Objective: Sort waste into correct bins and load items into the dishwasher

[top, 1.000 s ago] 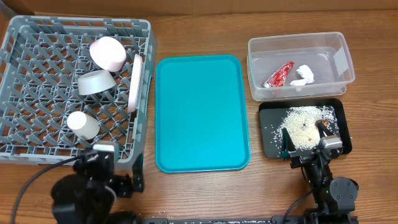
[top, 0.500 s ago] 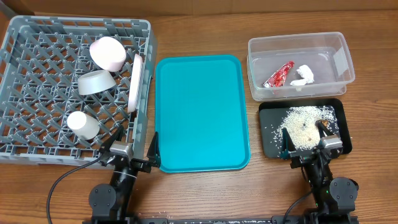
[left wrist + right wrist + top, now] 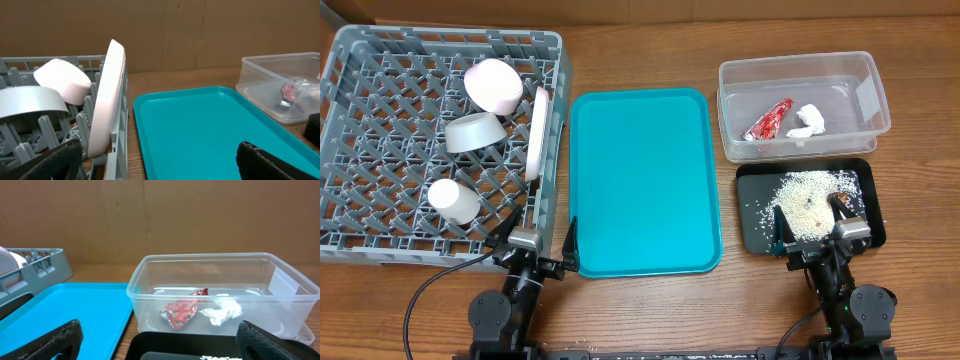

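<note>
The grey dish rack at the left holds two bowls, an upright plate and a small cup. The clear tub holds the red wrapper and the white tissue. The black tray holds rice grains with a brownish lump among them. My left gripper is open and empty at the table's front, between the rack and the teal tray. My right gripper is open and empty at the black tray's near edge. No chopsticks are in view.
The large teal tray lies in the middle. The left wrist view shows the plate in the rack and the teal tray. The right wrist view shows the tub with the wrapper and the tissue.
The left arm has swung down from a bulky pose at the lower left and settled low at the front edge, its fingers open. The right arm has not moved.
</note>
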